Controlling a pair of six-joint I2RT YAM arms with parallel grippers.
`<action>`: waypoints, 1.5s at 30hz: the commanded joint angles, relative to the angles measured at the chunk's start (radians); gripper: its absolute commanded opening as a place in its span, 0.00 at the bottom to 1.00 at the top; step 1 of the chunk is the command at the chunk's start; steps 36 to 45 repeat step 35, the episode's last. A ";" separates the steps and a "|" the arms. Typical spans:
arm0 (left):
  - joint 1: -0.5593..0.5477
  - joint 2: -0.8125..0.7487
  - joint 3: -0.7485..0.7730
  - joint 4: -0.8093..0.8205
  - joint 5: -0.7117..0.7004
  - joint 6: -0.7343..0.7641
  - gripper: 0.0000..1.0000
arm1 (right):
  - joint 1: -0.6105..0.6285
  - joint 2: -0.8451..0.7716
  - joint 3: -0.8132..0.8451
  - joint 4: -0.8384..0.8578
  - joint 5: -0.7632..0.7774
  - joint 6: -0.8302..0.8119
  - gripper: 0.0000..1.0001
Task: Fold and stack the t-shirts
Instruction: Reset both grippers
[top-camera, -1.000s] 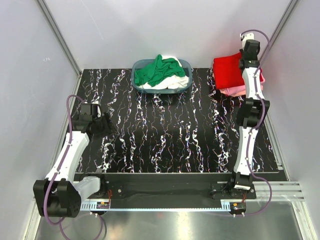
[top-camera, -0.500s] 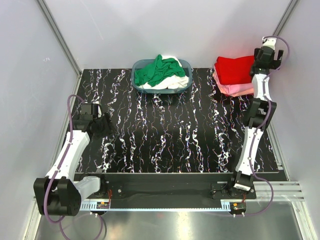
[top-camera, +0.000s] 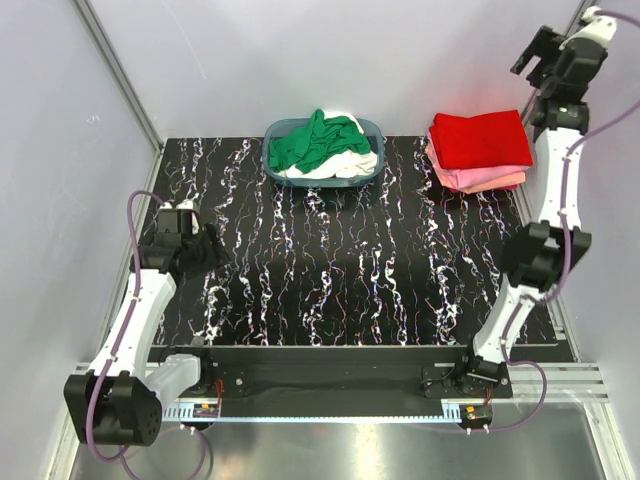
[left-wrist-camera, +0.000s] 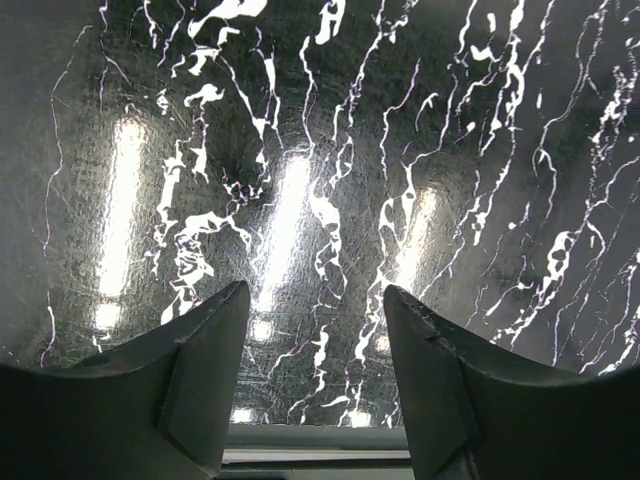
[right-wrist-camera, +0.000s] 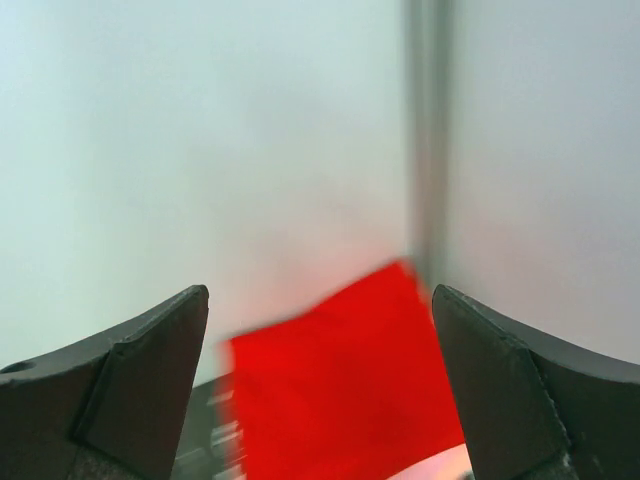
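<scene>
A folded red t-shirt (top-camera: 480, 139) lies on top of folded pink and salmon t-shirts (top-camera: 478, 179) at the back right of the table. My right gripper (top-camera: 535, 55) hangs high above and behind that stack, open and empty; its wrist view looks across at the grey walls, with the red t-shirt (right-wrist-camera: 340, 390) low in view. A green t-shirt (top-camera: 315, 141) and a white t-shirt (top-camera: 340, 165) lie crumpled in the basket. My left gripper (top-camera: 212, 250) sits low over the table at the left, open with only the tabletop (left-wrist-camera: 320, 200) between its fingers.
The blue-grey plastic basket (top-camera: 325, 177) stands at the back centre of the black marbled table (top-camera: 340, 270). Grey walls with metal corner posts (top-camera: 120, 85) close in the back and sides. The right arm's upright links (top-camera: 550, 210) stand along the table's right edge.
My right gripper has opened, let go of the red t-shirt on the stack, and risen up and back to the right. The left arm has barely moved.
</scene>
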 joint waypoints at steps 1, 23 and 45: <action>-0.003 -0.035 0.008 0.027 -0.015 -0.001 0.63 | 0.021 -0.131 -0.082 -0.206 -0.321 0.322 1.00; -0.002 -0.320 -0.003 0.087 0.065 0.023 0.98 | 0.699 -1.481 -1.675 -0.208 -0.231 0.743 1.00; -0.008 -0.431 -0.010 0.109 -0.001 0.026 0.99 | 0.699 -1.450 -1.535 -0.355 -0.171 0.777 0.99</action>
